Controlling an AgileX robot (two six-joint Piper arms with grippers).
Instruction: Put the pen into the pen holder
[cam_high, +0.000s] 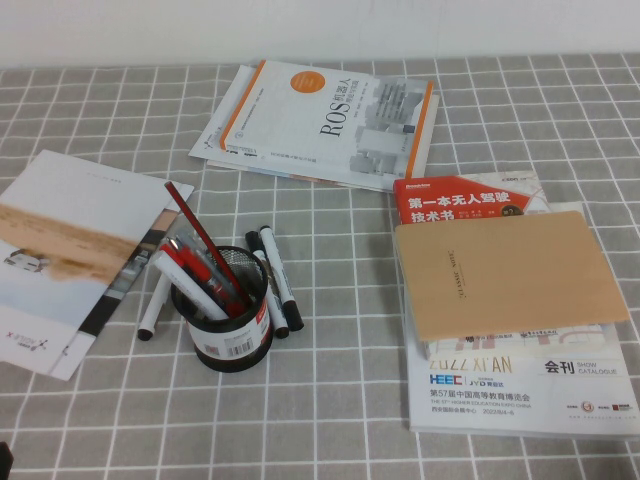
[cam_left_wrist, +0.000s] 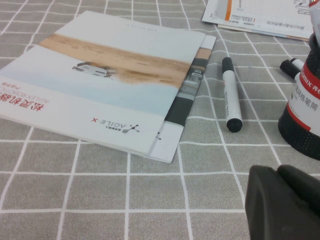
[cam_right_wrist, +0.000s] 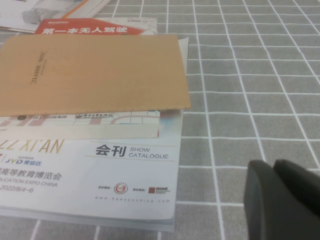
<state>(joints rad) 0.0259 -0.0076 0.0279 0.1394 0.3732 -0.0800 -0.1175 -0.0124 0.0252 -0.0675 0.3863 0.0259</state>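
Observation:
The black mesh pen holder (cam_high: 232, 322) stands left of centre, with red pens, a thin dark-red pencil and a white marker in it. One white pen with black cap (cam_high: 155, 303) lies flat on the cloth just left of the holder, also seen in the left wrist view as the pen (cam_left_wrist: 231, 95) beside the holder (cam_left_wrist: 302, 117). More pens (cam_high: 277, 283) lie against the holder's right side. My left gripper (cam_left_wrist: 276, 170) hovers low near the table's front left, shut and empty, short of the pen. My right gripper (cam_right_wrist: 272, 165) is shut and empty over bare cloth right of the catalogues.
A booklet (cam_high: 60, 250) lies left of the holder. A ROS book (cam_high: 330, 120) sits on papers at the back. A tan notebook (cam_high: 500, 280) tops a stack of catalogues (cam_high: 520, 390) at the right. A grey checked cloth covers the table.

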